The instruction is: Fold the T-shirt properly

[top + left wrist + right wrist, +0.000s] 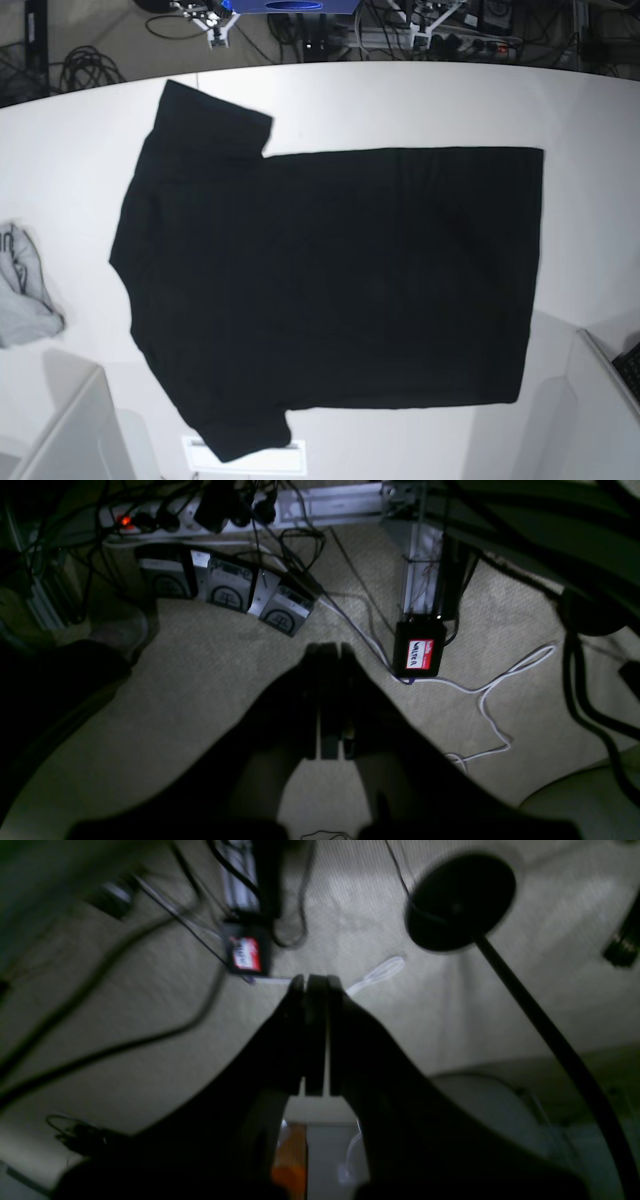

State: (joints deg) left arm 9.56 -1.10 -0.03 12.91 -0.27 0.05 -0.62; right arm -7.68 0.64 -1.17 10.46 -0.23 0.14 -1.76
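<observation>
The T-shirt [330,280] lies spread flat on the white table [420,100], plain black side up. Its neck end points left and its hem right, with one sleeve at the upper left and the other at the lower left. Neither arm shows in the base view. In the left wrist view my left gripper [330,647] is shut with nothing in it, hanging over the carpeted floor. The right wrist view shows my right gripper [316,977] likewise shut and empty above the floor. Neither wrist view shows the T-shirt.
A small grey-white cloth [22,290] sits crumpled at the table's left edge. Pale box walls stand at the front left [70,430] and front right [600,400]. Below the grippers lie cables, a power strip [165,520], a red-labelled black box [419,649] and a round black stand base [460,900].
</observation>
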